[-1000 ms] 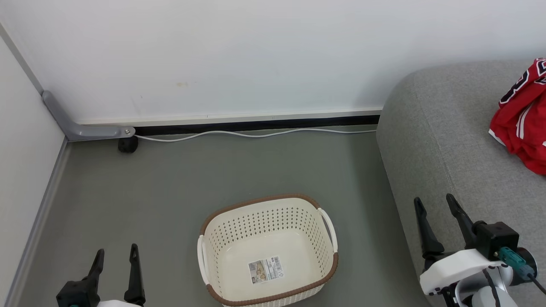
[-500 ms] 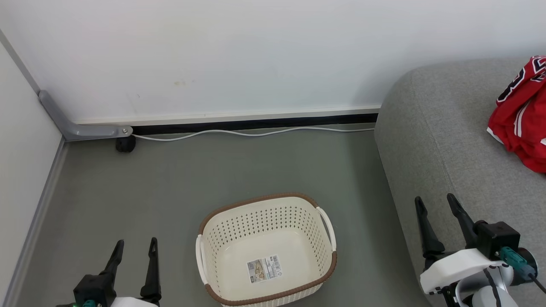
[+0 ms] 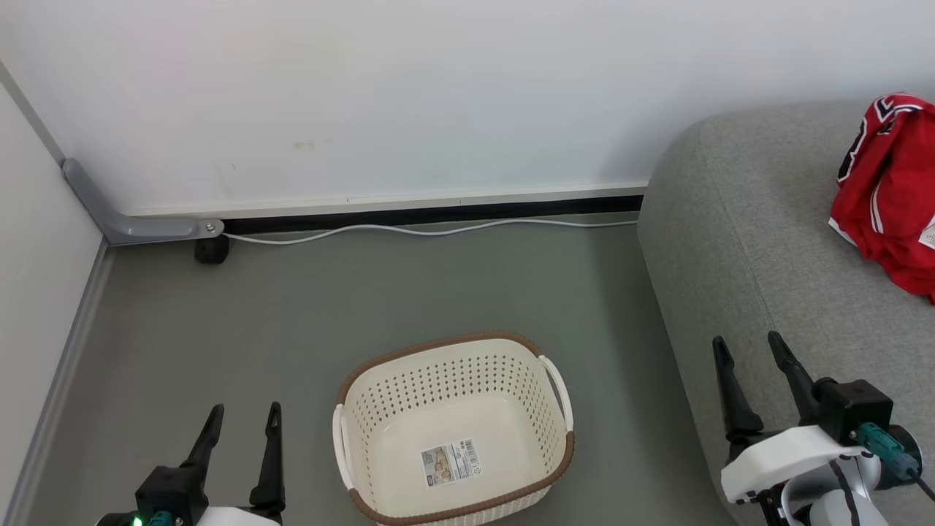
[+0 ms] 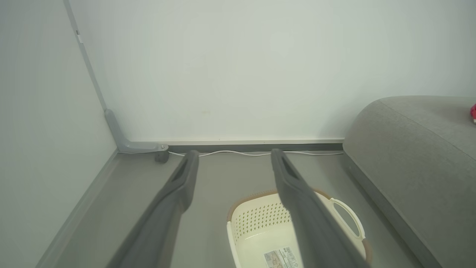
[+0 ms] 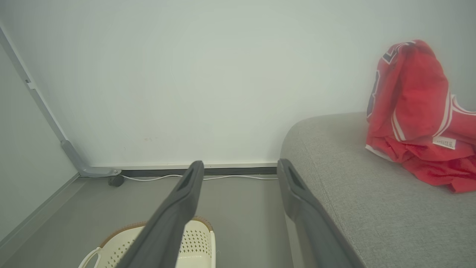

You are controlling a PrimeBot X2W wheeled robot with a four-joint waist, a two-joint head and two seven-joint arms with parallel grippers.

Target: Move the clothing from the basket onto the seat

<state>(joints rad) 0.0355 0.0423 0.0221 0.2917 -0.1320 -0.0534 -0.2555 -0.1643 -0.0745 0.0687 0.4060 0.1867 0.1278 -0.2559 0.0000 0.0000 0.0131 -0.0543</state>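
The left end effector (image 3: 246, 407) is held open left of the cream, perforated, brown-rimmed plastic basket (image 3: 438, 345). The right end effector (image 3: 745, 337) is held open to its right, at the edge of the grey woven sofa (image 3: 767, 256). A white cable (image 3: 438, 230) is laid beyond the basket. The crumpled red striped-trim clothing (image 3: 887, 197) is heaped on the sofa, well beyond the right end effector.

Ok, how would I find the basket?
Start at the big grey sofa on the right, then look down to the grey floor beside it. The basket sits there, in front of the white wall. It is cream with little holes, a brown rim and a paper label inside.
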